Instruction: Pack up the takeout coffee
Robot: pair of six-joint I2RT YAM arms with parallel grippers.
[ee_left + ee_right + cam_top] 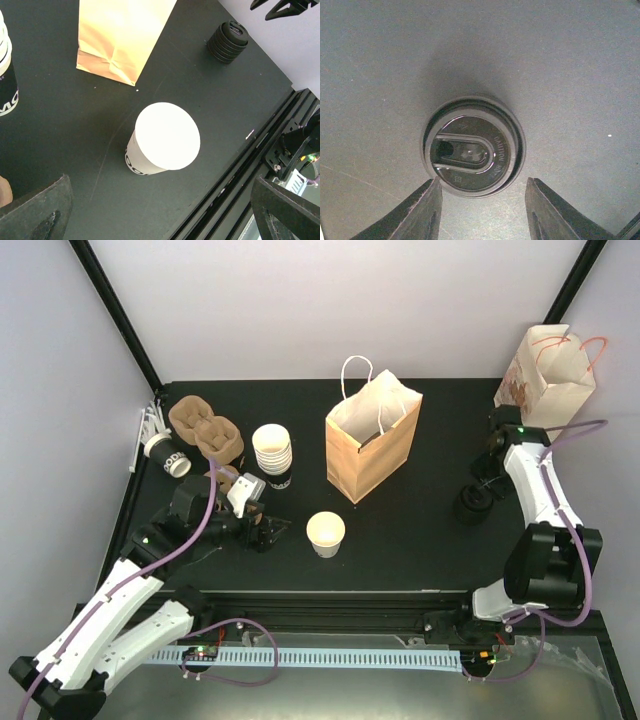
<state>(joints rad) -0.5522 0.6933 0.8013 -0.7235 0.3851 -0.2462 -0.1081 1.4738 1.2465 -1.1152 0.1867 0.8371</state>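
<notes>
Over the lids (472, 145), my right gripper (482, 192) hangs spread, the left gripper (160, 215) spread near the cup (167, 136). Lidding, I judge: next, lower and pinch the top one.

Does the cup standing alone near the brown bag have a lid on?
No, the lone cup is open on top, and the black lids sit stacked apart from it.
</notes>
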